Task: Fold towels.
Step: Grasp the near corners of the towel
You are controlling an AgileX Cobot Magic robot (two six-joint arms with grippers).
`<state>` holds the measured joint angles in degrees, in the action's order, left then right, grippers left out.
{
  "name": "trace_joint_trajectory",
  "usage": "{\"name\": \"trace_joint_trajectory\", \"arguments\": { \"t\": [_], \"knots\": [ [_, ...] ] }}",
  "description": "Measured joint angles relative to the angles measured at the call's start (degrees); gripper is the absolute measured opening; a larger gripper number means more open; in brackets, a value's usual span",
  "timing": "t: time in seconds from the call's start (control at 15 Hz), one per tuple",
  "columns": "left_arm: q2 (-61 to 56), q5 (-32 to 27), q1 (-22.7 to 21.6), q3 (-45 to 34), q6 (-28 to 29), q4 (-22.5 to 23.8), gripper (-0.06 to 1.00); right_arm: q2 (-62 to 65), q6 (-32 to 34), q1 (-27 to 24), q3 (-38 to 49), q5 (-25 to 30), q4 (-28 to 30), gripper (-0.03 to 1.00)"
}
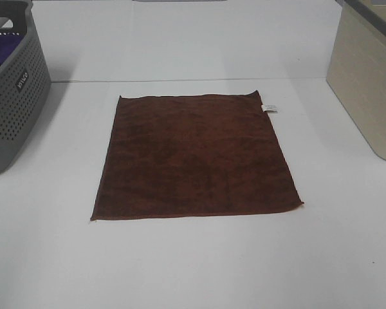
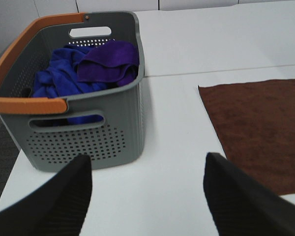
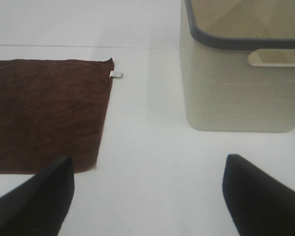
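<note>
A dark reddish-brown square towel (image 1: 196,158) lies flat and unfolded in the middle of the white table, with a small white tag (image 1: 269,108) at its far right corner. It also shows in the left wrist view (image 2: 260,132) and the right wrist view (image 3: 44,113). My left gripper (image 2: 147,196) is open and empty above bare table between the grey basket and the towel's left edge. My right gripper (image 3: 147,196) is open and empty above bare table between the towel's right edge and the beige bin. Neither gripper shows in the exterior high view.
A grey perforated basket (image 1: 13,96) with an orange handle (image 2: 19,73) stands at the far left and holds blue and purple fabric (image 2: 108,61). A beige bin (image 1: 367,90) stands at the far right; it also shows in the right wrist view (image 3: 241,83).
</note>
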<state>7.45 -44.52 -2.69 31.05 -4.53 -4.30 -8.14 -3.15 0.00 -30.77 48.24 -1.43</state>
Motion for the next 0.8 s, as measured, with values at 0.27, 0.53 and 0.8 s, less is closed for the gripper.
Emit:
{"name": "trace_joint_trajectory", "arguments": {
  "t": [0.27, 0.53, 0.8],
  "knots": [
    [16.27, 11.12, 0.00, 1.89, -0.11, -0.74, 0.66, -11.69, 0.06, 1.89, -0.69, -11.23, 1.43, 0.77],
    [37.18, 11.12, 0.00, 8.65, -1.03, -4.13, 0.71, -29.79, 0.06, 1.89, -7.33, -12.61, 0.00, 0.75],
    [52.48, 4.41, 0.00, 12.78, -5.67, -13.81, 0.71, -45.89, 0.06, 1.89, -14.67, -9.51, -4.47, 0.75]
  ]
}}
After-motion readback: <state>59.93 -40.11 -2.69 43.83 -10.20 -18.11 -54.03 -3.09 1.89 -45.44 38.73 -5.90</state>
